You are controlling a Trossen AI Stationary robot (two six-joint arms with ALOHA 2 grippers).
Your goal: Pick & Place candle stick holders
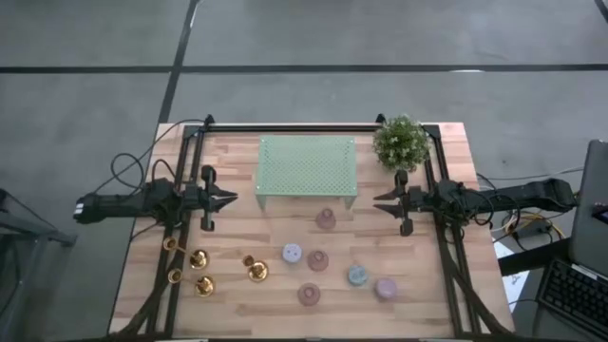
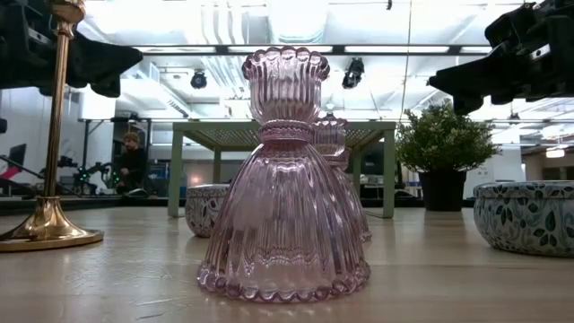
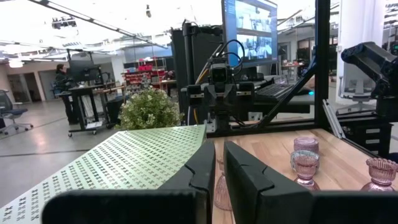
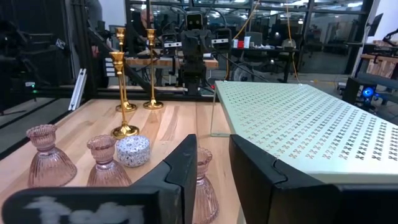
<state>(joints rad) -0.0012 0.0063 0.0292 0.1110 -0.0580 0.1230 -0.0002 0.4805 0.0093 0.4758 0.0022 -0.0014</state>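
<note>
Several gold candle stick holders (image 1: 200, 258) stand upright on their round bases at the table's near left. They also show in the right wrist view (image 4: 123, 93), and one shows in the low view (image 2: 49, 135). My left gripper (image 1: 234, 199) hovers at mid-left, above and behind them; its fingers (image 3: 219, 180) stand a narrow gap apart and hold nothing. My right gripper (image 1: 376, 201) hovers at mid-right, open and empty, as its wrist view (image 4: 213, 180) also shows. The two grippers point at each other.
A green perforated shelf (image 1: 307, 168) stands at the far middle, with a potted plant (image 1: 400, 142) at the far right. Pink glass holders (image 1: 317, 260) and round patterned tins (image 1: 292, 253) are spread over the near middle and right. One pink holder (image 2: 285, 179) stands close to the low camera.
</note>
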